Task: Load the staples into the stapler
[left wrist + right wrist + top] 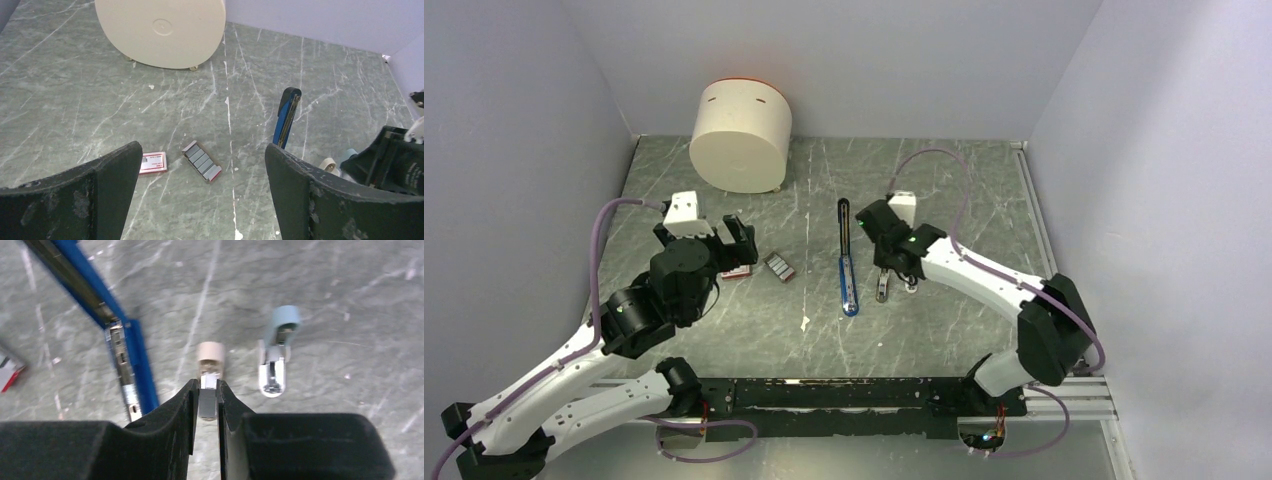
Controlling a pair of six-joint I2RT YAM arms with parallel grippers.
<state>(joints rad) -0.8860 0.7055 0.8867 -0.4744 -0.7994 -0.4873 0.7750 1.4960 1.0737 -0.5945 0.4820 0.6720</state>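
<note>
The right gripper hovers nearly closed over a small tan piece just beside the opened stapler. The left gripper hangs with jaws wide apart over the staples.

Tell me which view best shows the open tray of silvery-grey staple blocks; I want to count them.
Left wrist: the tray of staple blocks lies unobstructed mid-frame, its separate blocks distinct. Top external shows it small, blocks indistinct. Right wrist shows at most a blurred red scrap at its left edge.
</note>
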